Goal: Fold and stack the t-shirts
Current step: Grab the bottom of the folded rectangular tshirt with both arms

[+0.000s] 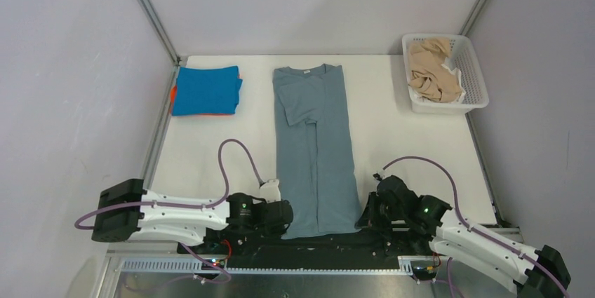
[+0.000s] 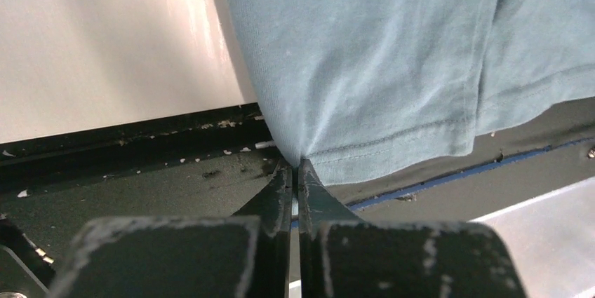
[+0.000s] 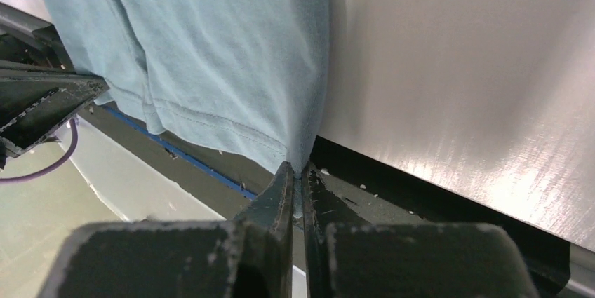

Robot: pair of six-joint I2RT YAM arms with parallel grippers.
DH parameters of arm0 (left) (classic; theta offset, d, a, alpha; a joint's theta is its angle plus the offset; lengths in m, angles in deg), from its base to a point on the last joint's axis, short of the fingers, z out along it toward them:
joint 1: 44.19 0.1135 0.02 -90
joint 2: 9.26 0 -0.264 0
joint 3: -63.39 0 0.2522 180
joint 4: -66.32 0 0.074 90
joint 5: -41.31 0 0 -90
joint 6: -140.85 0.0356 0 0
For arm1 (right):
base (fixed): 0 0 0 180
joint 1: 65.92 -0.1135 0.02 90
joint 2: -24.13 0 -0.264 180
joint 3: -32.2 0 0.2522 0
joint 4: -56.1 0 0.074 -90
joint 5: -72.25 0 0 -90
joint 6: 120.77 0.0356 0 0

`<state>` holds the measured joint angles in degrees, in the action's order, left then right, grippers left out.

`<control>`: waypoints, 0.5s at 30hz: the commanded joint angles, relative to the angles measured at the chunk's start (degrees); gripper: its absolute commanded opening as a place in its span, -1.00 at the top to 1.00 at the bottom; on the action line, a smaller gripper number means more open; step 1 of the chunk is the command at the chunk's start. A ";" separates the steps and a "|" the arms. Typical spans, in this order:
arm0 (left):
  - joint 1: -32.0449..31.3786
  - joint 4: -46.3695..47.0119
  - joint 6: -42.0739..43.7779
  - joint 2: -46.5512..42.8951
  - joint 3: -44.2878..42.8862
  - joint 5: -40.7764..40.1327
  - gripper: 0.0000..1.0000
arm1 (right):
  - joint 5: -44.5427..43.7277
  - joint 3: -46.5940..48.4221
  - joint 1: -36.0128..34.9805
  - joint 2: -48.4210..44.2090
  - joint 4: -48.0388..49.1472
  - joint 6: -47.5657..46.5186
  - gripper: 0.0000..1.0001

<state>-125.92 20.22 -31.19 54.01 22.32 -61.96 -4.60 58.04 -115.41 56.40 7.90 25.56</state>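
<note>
Surface: white table (image 1: 400, 137), boxed in by pale grey wall panels, with aluminium posts (image 1: 149, 10) at the back corners and a black rail (image 1: 330, 245) along the near edge.

Centre of the table: grey-blue t-shirt (image 1: 314, 144), folded lengthwise into a narrow strip. Collar is at the far end, hem is past the near edge over the black rail.

The left gripper (image 2: 295, 166) has its jaws closed to a sliver, pinching the hem's left corner. The right gripper (image 3: 298, 170) is the same — clamped tight on the right hem corner.

Far left: bright blue t-shirt (image 1: 205, 90), folded, sitting on an orange t-shirt (image 1: 171, 96) that shows only at the edge.

Far right corner: white lattice basket (image 1: 479, 84) — crumpled beige t-shirts (image 1: 431, 73) inside.
</note>
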 commanded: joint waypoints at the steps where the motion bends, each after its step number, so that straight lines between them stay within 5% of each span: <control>1: -1.19 0.79 1.85 -3.96 -0.32 -2.51 1.00 | 1.65 1.74 -0.99 -2.02 -0.06 -0.59 0.92; 8: -0.68 1.16 8.73 -11.81 -3.06 -9.83 1.00 | 0.63 5.68 -1.04 -3.91 2.06 -1.80 0.94; 15: 6.48 5.09 18.49 -17.82 -4.27 -14.77 1.00 | -3.70 12.76 -0.12 3.95 7.61 -5.34 0.94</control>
<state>-122.86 21.62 -19.56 38.05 20.88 -70.75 -5.30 65.58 -116.13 56.86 9.87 22.96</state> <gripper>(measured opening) 0.014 0.066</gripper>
